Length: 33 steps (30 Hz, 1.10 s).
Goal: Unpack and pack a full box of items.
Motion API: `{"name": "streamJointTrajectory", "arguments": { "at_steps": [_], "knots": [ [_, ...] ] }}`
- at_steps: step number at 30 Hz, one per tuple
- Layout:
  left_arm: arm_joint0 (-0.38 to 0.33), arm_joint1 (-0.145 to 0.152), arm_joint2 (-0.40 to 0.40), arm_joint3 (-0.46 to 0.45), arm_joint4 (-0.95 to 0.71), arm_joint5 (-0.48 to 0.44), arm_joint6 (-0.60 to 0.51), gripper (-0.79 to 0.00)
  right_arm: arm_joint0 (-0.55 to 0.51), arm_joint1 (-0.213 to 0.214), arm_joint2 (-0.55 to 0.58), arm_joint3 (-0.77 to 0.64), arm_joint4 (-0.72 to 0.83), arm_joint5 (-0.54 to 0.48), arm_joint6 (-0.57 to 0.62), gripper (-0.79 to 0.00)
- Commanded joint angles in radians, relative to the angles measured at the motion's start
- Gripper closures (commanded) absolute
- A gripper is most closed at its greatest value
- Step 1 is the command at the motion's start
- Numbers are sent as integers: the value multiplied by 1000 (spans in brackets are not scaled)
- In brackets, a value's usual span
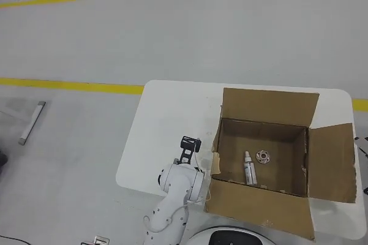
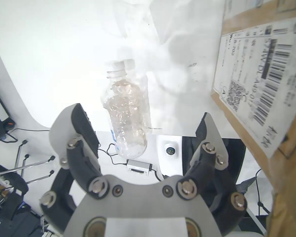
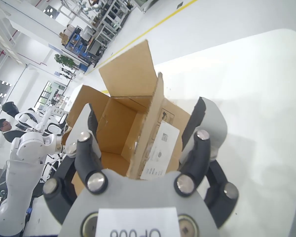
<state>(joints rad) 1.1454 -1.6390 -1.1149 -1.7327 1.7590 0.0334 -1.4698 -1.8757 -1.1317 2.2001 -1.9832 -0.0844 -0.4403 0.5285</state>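
Both left gripper (image 2: pixel 143 115) and right gripper (image 3: pixel 145 107) gaping wide, holding nothing. One clear bottle (image 2: pixel 127 114) sitting just ahead of your left gripper, beside box (image 2: pixel 283 149), near table (image 2: pixel 51 50) edge. Bottle looking round and slippery; clumsy squeezing could be sending it rolling off.

Open brown cardboard box (image 1: pixel 266 131), three o'clock on the white surface (image 1: pixel 171 128), holds a lying small white bottle (image 1: pixel 250 168) and round grey disc (image 1: pixel 263 157).

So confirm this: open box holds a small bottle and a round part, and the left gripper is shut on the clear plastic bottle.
Not shut: the left wrist view shows the left gripper open, not touching the clear plastic bottle. The rest stands.
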Motion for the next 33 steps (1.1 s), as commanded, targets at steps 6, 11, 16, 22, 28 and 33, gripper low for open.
{"name": "streamJointTrajectory", "arguments": {
  "at_steps": [6, 11, 16, 22, 28, 33],
  "knots": [
    [1, -3, 13, -22, 7, 23, 12, -785, -63, -7, -1, -213, -28, -16, 0, 0],
    [1, -3, 13, -22, 7, 23, 12, -785, -33, -2, -121, -277, -175, 58, 48, 0],
    [1, -3, 13, -22, 7, 23, 12, -785, 43, 2, -316, -242, -395, 146, 70, 0],
    [1, -3, 13, -22, 7, 23, 12, -785, 112, -1, -449, -146, -417, 183, 63, 0],
    [1, -3, 13, -22, 7, 23, 12, -785, 112, -1, -449, -146, -417, 183, 63, 0],
    [1, -3, 13, -22, 7, 23, 12, -785, 113, 0, -448, -146, -427, 186, 61, 0]
  ]
}}
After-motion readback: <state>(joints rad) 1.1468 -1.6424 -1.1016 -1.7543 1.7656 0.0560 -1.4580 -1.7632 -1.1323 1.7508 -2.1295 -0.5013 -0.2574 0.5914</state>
